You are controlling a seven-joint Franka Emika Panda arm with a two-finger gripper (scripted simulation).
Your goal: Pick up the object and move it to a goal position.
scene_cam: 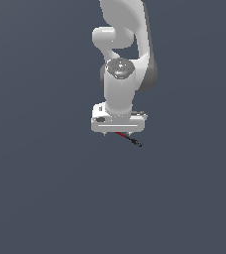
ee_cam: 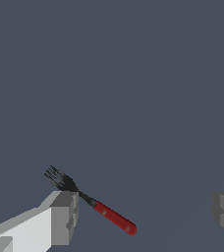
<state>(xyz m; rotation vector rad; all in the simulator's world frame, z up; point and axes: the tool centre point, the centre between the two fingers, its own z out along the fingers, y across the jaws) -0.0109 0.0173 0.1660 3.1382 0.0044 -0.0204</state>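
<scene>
One fork [ee_cam: 92,202], black-pronged with a red handle, lies on the grey bench [ee_cam: 133,74]. One claw [ee_cam: 143,211] stands wide apart above it, one finger [ee_cam: 62,216] beside the fork's neck, holding nothing.
</scene>
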